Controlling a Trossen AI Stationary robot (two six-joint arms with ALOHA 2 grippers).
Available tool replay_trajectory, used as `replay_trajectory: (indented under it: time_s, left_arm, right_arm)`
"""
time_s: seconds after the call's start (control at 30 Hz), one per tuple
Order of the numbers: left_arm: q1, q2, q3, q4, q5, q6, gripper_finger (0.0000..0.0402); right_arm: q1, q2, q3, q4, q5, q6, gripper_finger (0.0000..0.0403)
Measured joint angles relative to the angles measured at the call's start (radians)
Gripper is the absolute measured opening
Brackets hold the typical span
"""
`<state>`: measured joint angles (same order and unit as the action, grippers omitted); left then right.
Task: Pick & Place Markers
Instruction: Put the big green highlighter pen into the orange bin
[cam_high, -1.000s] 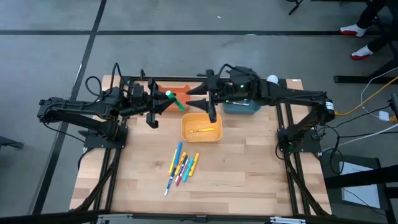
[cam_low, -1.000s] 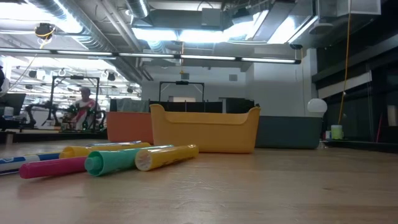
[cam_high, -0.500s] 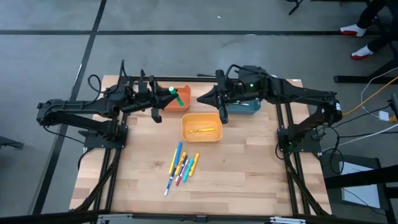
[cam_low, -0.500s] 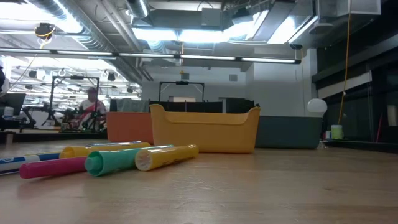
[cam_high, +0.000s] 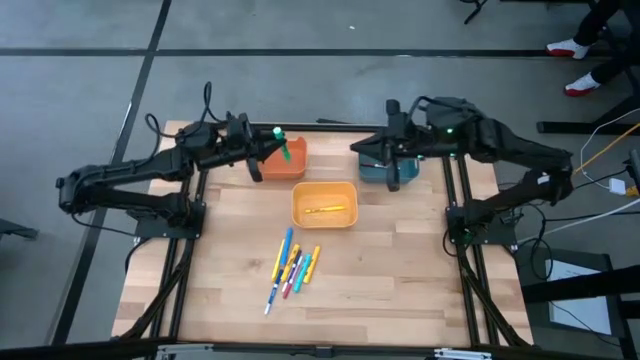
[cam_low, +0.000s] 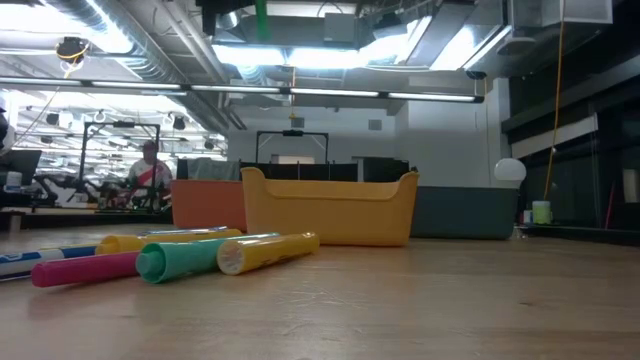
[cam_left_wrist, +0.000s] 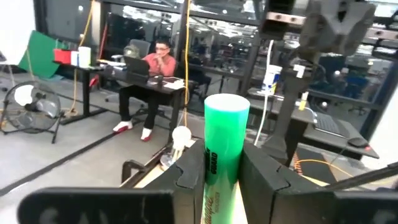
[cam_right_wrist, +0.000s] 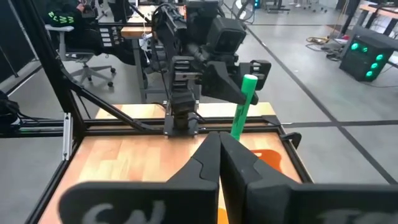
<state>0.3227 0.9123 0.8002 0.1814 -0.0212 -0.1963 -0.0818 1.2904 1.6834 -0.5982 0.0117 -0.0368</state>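
Note:
My left gripper (cam_high: 268, 150) is shut on a green marker (cam_high: 284, 148) above the orange bin (cam_high: 292, 165) at the table's far edge. The right wrist view shows that marker (cam_right_wrist: 242, 107) standing nearly upright. My right gripper (cam_high: 360, 150) is shut and holds nothing, high up beside the teal bin (cam_high: 392, 172). A yellow marker (cam_high: 326, 210) lies in the yellow bin (cam_high: 300, 190). Several more markers (cam_high: 291, 268) lie flat in a loose bunch on the table nearer the front; the low view shows them (cam_low: 190, 255) lying before the yellow bin (cam_low: 330, 208). My left gripper pinches the green marker's barrel (cam_left_wrist: 217, 180) between its two fingers (cam_left_wrist: 189, 180), which lie across it and come level from the table's left. The flat end (cam_left_wrist: 227, 102) sticks up above the fingers. The marker is lifted clear, nearly upright, over the orange bin.
The three bins stand close together at the table's far middle, the yellow one in front of the other two. Bare wood lies left, right and in front of the marker bunch. A person sits at a desk (cam_left_wrist: 152, 62) in the room beyond.
My left gripper has carried the green marker toward the far edge, still above the orange bin. My right gripper has drawn back from the yellow bin toward the table's right, over the teal bin, and has shut.

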Motion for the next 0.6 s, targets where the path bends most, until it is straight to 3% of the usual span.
replay_trajectory:
  time_s: [0.23, 0.6]
  left_arm:
    - [0.148, 0.002, 0.004, -0.05, 0.117, -0.014, 0.0067]
    - [0.314, 0.081, 0.147, -0.262, 0.274, 0.029, 0.0067]
  right_arm:
    - [0.0, -0.031, 0.0, -0.049, 0.046, -0.003, 0.0002]
    - [0.0, -0.031, 0.0, -0.069, 0.05, -0.023, 0.0002]
